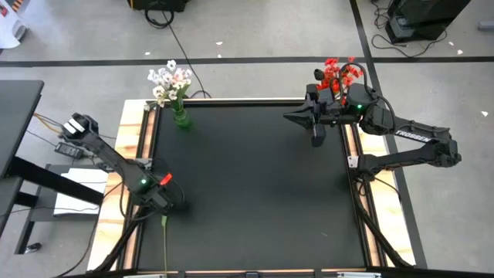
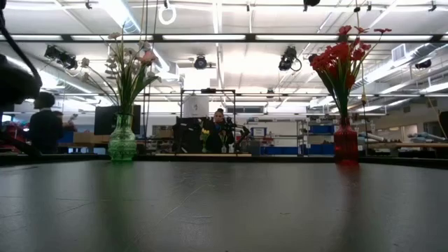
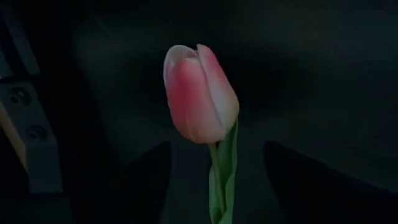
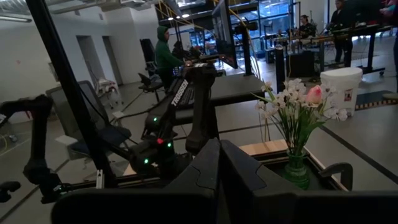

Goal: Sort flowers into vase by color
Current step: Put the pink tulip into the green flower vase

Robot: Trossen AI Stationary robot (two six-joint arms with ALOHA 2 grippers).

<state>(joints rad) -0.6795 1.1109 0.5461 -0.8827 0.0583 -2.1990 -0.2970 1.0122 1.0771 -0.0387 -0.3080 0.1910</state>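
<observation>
- Progress: white blooms (image 1: 169,79) plus a pink bud sit in green vase (image 1: 181,118), far-left corner of bench (image 1: 255,185); red blooms (image 1: 340,72) in red vase (image 2: 346,142), far-right corner.
- Left to do, I'd judge: one pink-white bud (image 3: 200,93), w/ stem (image 1: 164,243) trailing off the near edge.
- Left end effector (image 1: 162,197): near-left; bud sits btwn its fingers, can't tell if gripped or loose.
- Right end effector (image 1: 317,131): narrow, empty, by red vase.
- In the way: nothing on bench btwn bud and green vase; people only in room behind.

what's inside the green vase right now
The green vase holds white flowers and one pink bud. The stem ends inside the glass can't be made out.
</observation>
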